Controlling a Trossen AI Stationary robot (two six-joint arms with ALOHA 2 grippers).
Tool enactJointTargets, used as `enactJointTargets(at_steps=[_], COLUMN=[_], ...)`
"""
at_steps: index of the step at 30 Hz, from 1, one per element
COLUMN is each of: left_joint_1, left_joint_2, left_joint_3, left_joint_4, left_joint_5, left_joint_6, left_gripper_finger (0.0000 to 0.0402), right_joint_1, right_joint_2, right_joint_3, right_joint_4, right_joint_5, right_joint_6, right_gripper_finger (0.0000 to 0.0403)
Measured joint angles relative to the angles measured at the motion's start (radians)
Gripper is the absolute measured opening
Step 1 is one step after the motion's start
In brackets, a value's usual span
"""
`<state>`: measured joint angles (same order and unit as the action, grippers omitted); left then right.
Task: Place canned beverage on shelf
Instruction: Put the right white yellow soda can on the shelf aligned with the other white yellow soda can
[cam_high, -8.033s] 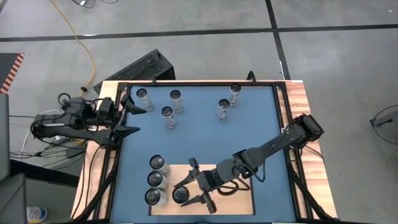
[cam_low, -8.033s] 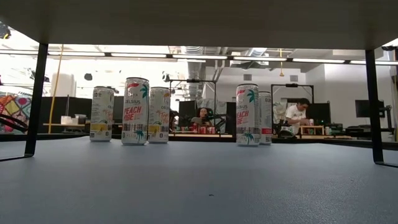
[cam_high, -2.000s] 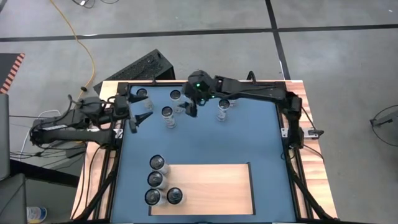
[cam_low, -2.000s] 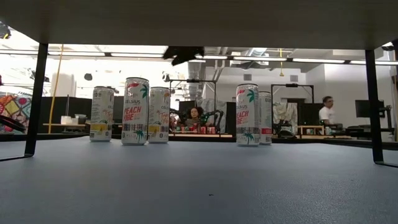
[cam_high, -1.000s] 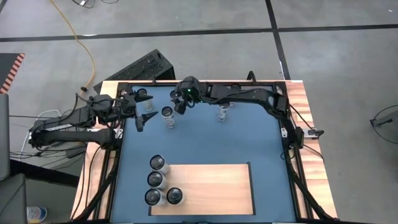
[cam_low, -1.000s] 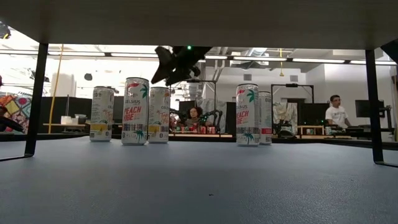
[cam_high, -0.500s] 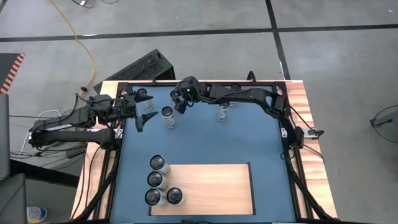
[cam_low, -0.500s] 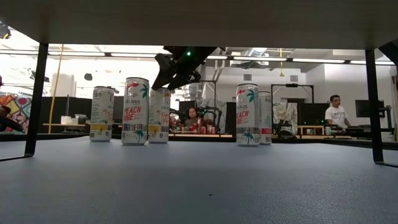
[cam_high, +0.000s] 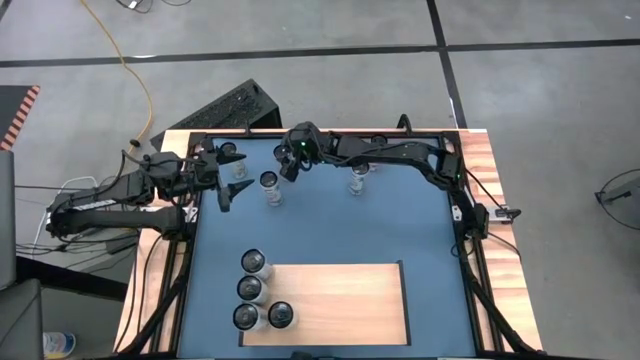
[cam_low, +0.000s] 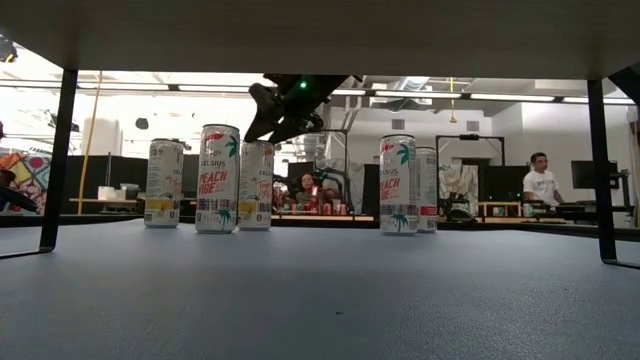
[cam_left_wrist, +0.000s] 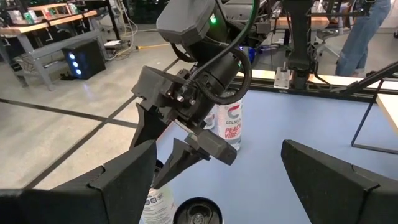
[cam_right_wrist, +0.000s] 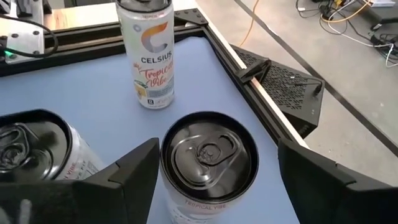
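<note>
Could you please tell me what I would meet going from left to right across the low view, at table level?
left frame post → far-left can → first Peach Vibe can → can just behind it → second Peach Vibe can → can behind that one → right frame post

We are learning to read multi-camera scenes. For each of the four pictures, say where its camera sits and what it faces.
High: overhead, facing down on shelf and both arms.
Low: table height, facing cans; right gripper above.
Left wrist: on left arm, open fingers framing the right gripper.
Right wrist: on right arm, open gripper straddling a can.
Shared: right gripper appears in high, low, left wrist.
</note>
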<state>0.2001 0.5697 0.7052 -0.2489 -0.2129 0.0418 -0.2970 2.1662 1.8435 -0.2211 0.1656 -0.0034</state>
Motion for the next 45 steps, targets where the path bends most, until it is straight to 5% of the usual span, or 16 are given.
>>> enactJointTargets(at_steps=[11,23,28,36,45], left_joint_1=[0.000,0.000,0.000,0.000,0.000], left_joint_2=[0.000,0.000,0.000,0.000,0.000], left_joint_3=[0.000,0.000,0.000,0.000,0.000], left_joint_4=[0.000,0.000,-0.006,-0.007,-0.008], left_joint_5=[0.000,0.001,0.001,0.001,0.001], left_joint_6=[0.000,-0.002,-0.002,-0.002,-0.001], left_gripper_finger=[0.0333,0.0333,0.0333,0.0333,0.0333], right_joint_1=[0.000,0.009,0.018,0.043,0.074], right_joint_2=[0.000,-0.004,-0.004,-0.004,-0.004], right_joint_3=[0.000,0.002,0.002,0.002,0.002], right_joint_4=[-0.010,-0.040,-0.044,-0.058,-0.075], right_joint_5=[-0.006,-0.006,-0.006,-0.004,0.011], right_joint_6=[0.015,0.019,0.022,0.020,-0.004], right_gripper_finger=[0.0240,0.0085,0.0061,0.0103,0.0271])
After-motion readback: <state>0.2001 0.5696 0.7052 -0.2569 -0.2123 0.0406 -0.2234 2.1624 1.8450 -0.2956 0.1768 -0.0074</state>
